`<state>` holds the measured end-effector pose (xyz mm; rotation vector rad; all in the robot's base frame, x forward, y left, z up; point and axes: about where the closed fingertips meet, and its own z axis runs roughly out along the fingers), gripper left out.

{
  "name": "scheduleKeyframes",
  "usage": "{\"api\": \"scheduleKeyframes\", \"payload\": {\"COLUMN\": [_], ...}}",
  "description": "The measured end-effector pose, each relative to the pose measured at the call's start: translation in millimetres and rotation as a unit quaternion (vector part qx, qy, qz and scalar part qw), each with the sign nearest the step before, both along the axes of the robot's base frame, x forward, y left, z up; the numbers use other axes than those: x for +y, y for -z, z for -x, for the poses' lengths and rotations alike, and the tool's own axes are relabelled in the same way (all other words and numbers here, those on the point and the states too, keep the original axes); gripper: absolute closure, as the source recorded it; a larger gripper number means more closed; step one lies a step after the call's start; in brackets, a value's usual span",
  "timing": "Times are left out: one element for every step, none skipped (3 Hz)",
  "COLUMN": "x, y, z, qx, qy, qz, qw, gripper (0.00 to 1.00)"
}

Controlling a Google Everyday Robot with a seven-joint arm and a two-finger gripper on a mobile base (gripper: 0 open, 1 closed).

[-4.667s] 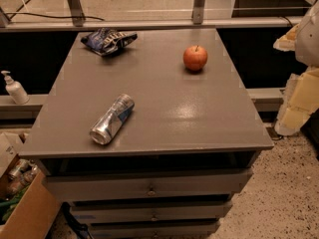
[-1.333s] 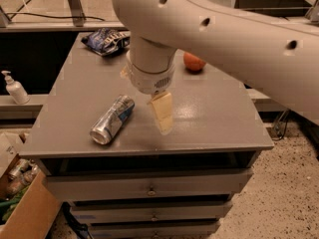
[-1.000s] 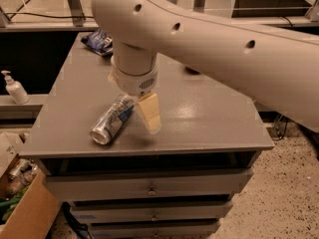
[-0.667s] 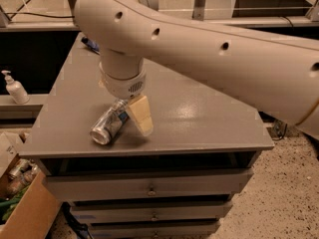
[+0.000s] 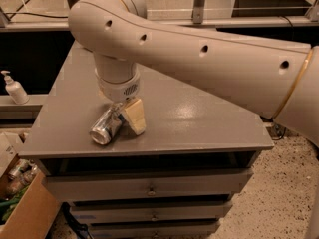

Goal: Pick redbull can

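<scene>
The arm has swung left and down, so the gripper (image 5: 123,119) now sits at the far end of the can (image 5: 103,130). The can lies on its side near the table's (image 5: 199,128) front-left edge, pointing front-left to back-right. The gripper is still mostly open, but closing.

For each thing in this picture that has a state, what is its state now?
can: lying on its side on the table, silver end toward the front left.
gripper: low over the table, at the can's far end.
drawers: shut.
pump bottle: upright.
cardboard box: open on top.
</scene>
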<state>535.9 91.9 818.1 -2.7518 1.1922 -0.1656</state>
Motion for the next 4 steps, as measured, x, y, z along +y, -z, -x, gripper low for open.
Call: {"api": "scheduleKeyframes", "payload": {"x": [-4,-4,-4,-10], "y": [5,-1,-5,-19], "z": [-1,-1,-1,-6], "qx": [0.005,0.005,0.005,0.008], "qy": [0.004,0.004,0.004,0.029], "qz": [0.003,0.003,0.003,-0.007], "qw": [1.0,1.0,1.0,0.9995], "gripper": [0.41,0.64,0.88,1.0]}}
